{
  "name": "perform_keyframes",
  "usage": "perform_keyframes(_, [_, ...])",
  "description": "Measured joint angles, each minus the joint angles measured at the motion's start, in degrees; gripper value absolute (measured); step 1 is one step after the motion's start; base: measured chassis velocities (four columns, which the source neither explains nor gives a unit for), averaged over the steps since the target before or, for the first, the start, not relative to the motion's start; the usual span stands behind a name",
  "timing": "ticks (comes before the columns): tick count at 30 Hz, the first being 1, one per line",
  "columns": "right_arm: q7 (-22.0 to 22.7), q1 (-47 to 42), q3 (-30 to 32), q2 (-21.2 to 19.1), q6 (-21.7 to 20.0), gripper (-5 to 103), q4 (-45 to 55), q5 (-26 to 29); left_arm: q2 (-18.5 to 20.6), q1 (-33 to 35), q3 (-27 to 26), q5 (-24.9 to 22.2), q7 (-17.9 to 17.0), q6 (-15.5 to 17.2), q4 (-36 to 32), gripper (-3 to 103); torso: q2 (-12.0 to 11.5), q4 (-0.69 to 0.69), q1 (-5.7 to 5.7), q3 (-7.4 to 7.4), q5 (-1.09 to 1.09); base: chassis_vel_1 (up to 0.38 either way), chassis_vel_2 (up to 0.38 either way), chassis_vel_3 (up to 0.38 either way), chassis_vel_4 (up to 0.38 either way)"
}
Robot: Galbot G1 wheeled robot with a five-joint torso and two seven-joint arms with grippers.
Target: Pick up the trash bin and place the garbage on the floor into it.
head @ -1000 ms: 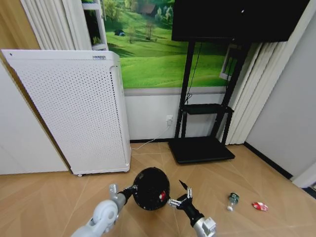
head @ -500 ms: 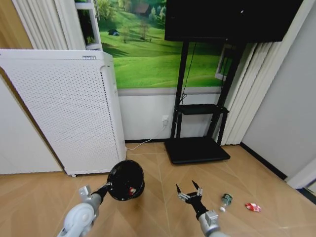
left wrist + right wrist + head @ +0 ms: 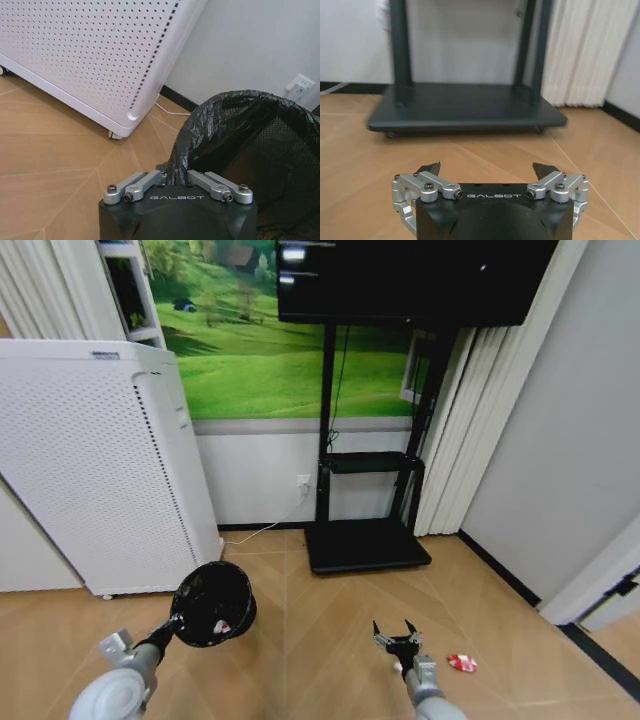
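At far left stands a tall white perforated appliance on small wheels against the wall, its power cord running along the baseboard. In front of it, the left arm reaches forward, and the left gripper is clamped on the rim of the trash bin, holding it off the floor with its mouth tipped toward the robot. The left wrist view shows the fingers closed over the rim where the black bag liner folds over the mesh side. A small red item lies inside the bin.

In the middle, a black TV stand rests on the parquet against the wall, with a dark screen above it.

Right of centre, the right gripper hovers low over the floor with its jaws spread wide and nothing between them; the right wrist view confirms the fingertips well apart. Just to its right, a small red and white piece of garbage lies on the floor.
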Motion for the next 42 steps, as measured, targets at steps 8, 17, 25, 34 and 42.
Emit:
perform_keyframes(8, [2.5,5.1,-2.0,2.5,-4.0,101,-9.1,6.6,-1.1,2.7,-1.8,0.3,1.1,-0.1,-1.0,3,0.0,0.02,0.00,0.00,-0.04,-0.103,-0.094,0.100,0.085])
perform_keyframes(17, [1.8,7.7,-2.9,6.3,-4.2,100,-16.4,1.5,-2.0,4.7,-1.5,0.7,1.2,-0.2,-2.3,3,0.0,0.01,0.00,-0.01,-0.01,0.045,0.044,-0.044,-0.042])
perform_keyframes(25, [3.0,9.9,-2.5,7.6,-3.1,100,-21.5,-2.0,-2.6,5.4,-0.1,0.2,0.5,-0.2,-4.7,3,0.0,0.00,0.00,-0.01,-0.02,0.000,0.000,0.000,0.000])
perform_keyframes(34, [2.2,14.3,-2.9,9.4,-2.5,100,-28.7,-3.5,-1.8,5.2,1.3,1.1,-0.1,-0.2,-5.5,3,0.0,0.01,0.00,-0.01,-0.02,0.000,0.000,0.000,0.000])
perform_keyframes(42, [1.7,17.1,-3.4,9.5,-2.3,96,-33.5,-4.2,-1.3,5.2,-0.2,0.3,-0.2,-0.3,-5.1,3,0.0,0.01,0.00,-0.01,-0.02,0.000,0.000,0.000,0.000])
